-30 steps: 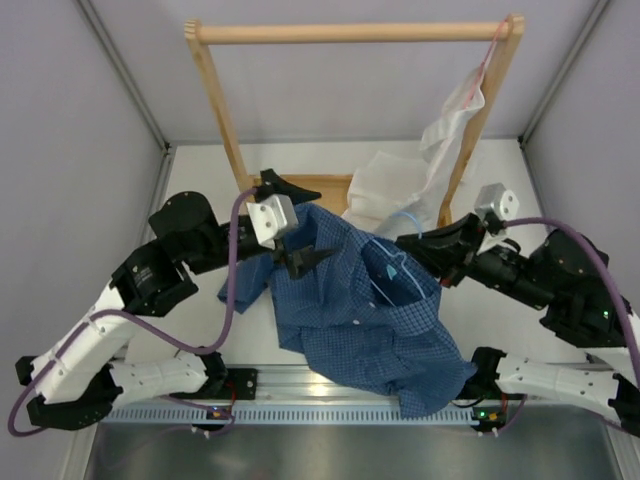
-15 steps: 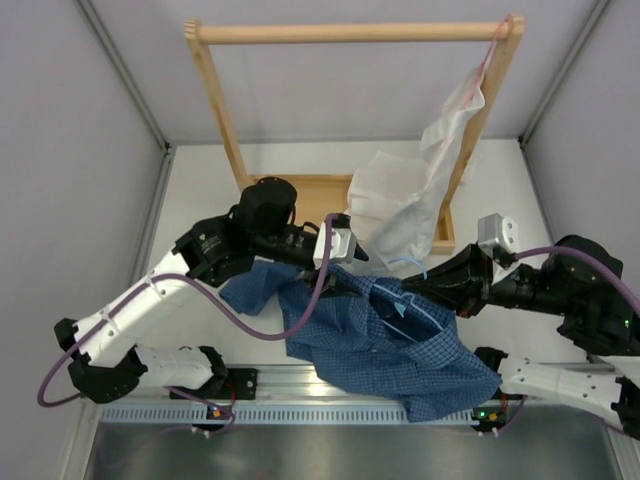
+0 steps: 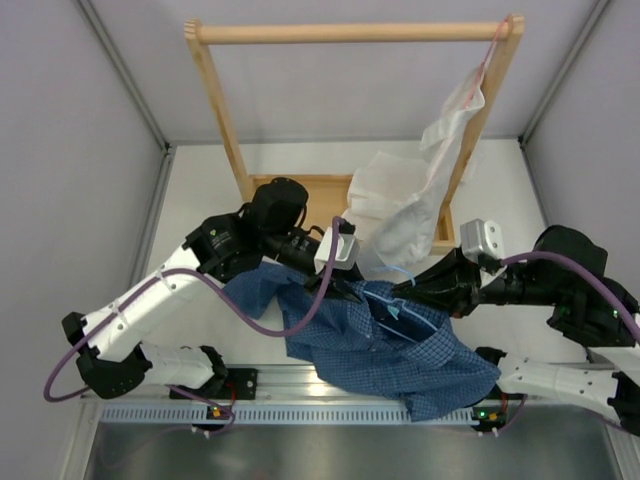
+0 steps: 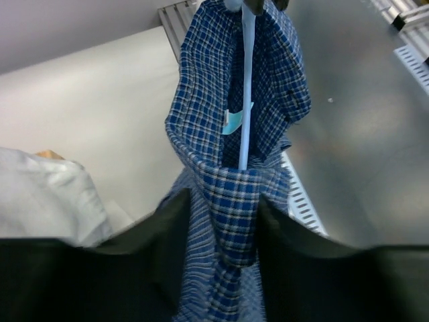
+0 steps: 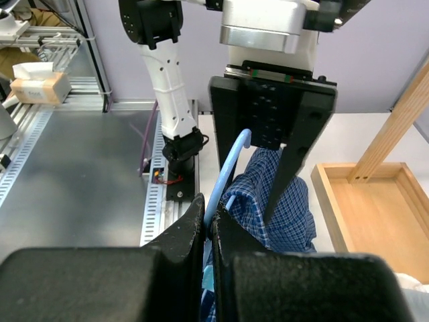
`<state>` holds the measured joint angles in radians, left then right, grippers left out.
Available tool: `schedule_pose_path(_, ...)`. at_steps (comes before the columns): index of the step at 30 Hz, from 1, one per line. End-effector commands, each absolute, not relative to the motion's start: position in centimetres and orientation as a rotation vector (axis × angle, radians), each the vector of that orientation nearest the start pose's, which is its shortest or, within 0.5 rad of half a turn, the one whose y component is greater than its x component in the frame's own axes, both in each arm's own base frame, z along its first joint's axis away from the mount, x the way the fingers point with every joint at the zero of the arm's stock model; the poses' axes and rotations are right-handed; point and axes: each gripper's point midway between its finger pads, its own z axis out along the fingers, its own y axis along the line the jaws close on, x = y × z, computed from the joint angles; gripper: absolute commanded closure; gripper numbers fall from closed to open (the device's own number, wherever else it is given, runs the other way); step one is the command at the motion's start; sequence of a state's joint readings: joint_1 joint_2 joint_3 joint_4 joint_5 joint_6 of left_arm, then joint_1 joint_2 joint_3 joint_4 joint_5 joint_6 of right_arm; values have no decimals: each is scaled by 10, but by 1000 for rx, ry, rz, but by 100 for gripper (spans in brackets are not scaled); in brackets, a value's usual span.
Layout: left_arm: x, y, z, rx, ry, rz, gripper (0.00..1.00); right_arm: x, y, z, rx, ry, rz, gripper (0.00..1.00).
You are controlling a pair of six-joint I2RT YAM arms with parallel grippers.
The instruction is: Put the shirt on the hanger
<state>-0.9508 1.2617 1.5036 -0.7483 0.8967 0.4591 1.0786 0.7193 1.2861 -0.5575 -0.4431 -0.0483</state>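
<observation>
The dark blue checked shirt [image 3: 400,345] lies bunched at the table's front centre, partly lifted. My left gripper [image 3: 345,288] reaches in from the left. In the left wrist view its jaws [image 4: 221,228] press on a fold of collar cloth [image 4: 231,194], with the shirt hanging beyond. The light blue hanger [image 4: 247,87] runs up through the collar opening. My right gripper [image 3: 408,292] comes from the right, shut on the hanger wire [image 5: 228,168] just below its hook. The shirt [image 5: 278,201] hangs behind that wire.
A wooden rack [image 3: 350,32] stands at the back, with a white shirt [image 3: 420,190] hanging from its right end on a pink hanger [image 3: 492,45]. A wooden tray [image 3: 305,190] forms the rack's base. An aluminium rail [image 3: 300,385] lines the front edge. Grey walls close both sides.
My left arm swung right from the shirt's left side to the collar, and its jaws closed from wide open onto the cloth. The right gripper with the hanger shifted slightly toward the table's front.
</observation>
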Motion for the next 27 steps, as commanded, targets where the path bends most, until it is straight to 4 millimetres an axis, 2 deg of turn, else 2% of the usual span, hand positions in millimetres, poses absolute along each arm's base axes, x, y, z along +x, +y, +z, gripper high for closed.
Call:
schedule_pose_path(1,71,-327,356,1767,1110,-1279,68,37,236,460,-1193,1062,1146,100)
schedule_pose_path(3,73,-327,354,1764,1119,-1264,100,38,238,460,-1196,1055,1144,100)
schedule_pose_path(8,71,-318,362,1743,1105,-1226,100,51,235,450,-1152,1102,1081,98)
schedule_pose_path(9,70,-316,363,1742,1102,-1222,100,52,236,443,-1148,1130,1084,84)
schedule_pose_path(10,69,-314,365,1742,1096,-1219,100,53,235,439,-1142,1148,1081,39)
schedule_pose_path(11,67,-310,366,1743,1092,-1215,100,53,231,438,-1134,1159,1078,16)
schedule_pose_path(12,67,-308,367,1740,1092,-1208,100,53,226,429,-1137,1211,1071,5)
schedule_pose_path(15,63,-301,370,1734,1092,-1192,100,62,199,426,-1034,1313,991,4)
schedule_pose_path(16,61,-299,372,1732,1086,-1188,100,66,187,412,-1016,1389,942,4)
schedule_pose_path(17,60,-296,371,1730,1082,-1183,100,60,174,413,-1001,1390,945,4)
schedule_pose_path(18,57,-291,376,1722,1064,-1172,100,56,167,407,-1006,1415,948,4)
schedule_pose_path(19,57,-289,377,1716,1062,-1162,100,49,160,393,-1020,1483,965,4)
schedule_pose_path(21,58,-285,380,1700,1064,-1133,100,37,148,383,-1015,1531,1002,6)
schedule_pose_path(24,61,-284,386,1680,1065,-1112,100,17,145,364,-1065,1583,1094,15)
schedule_pose_path(27,63,-285,393,1664,1066,-1098,100,3,152,353,-1137,1611,1176,38)
